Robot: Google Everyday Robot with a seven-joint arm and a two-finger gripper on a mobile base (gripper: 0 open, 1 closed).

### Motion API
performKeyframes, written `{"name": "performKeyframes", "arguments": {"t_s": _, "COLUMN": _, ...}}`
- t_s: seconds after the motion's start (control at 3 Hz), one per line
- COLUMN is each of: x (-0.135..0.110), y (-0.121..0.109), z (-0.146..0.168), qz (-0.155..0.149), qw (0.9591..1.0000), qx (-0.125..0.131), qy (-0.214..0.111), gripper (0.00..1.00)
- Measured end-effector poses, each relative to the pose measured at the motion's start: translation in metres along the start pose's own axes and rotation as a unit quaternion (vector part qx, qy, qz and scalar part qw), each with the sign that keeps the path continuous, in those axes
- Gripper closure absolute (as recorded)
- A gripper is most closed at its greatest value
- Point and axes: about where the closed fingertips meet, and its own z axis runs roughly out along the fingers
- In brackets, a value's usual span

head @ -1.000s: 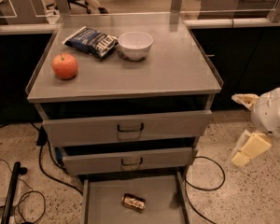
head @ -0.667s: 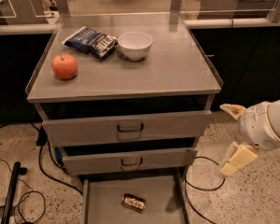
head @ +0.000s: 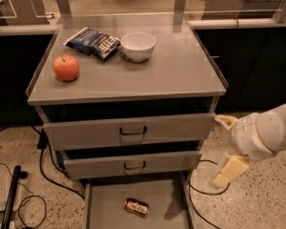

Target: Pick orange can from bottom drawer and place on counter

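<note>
Gripper (head: pixel 227 147) spread apart, now nearer bottom drawer (head: pixel 105 205); orange can (head: pixel 136 207) inside unmoved.

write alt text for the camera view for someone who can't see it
The orange can lies on its side in the open bottom drawer of a grey cabinet, while the robot's open end effector hangs right of the cabinet. On the counter sit an apple, a white bowl and a blue snack bag.
</note>
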Motion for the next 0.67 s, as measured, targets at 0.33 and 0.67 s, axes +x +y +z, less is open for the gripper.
{"name": "performKeyframes", "arguments": {"t_s": 0.33, "x": 0.012, "y": 0.027, "z": 0.063, "qz": 0.016, "qw": 0.9994, "qx": -0.029, "qy": 0.005, "gripper": 0.00}}
{"name": "performKeyframes", "arguments": {"t_s": 0.67, "x": 0.025, "y": 0.038, "z": 0.101, "qz": 0.027, "qw": 0.9989, "qx": -0.036, "qy": 0.007, "gripper": 0.00}}
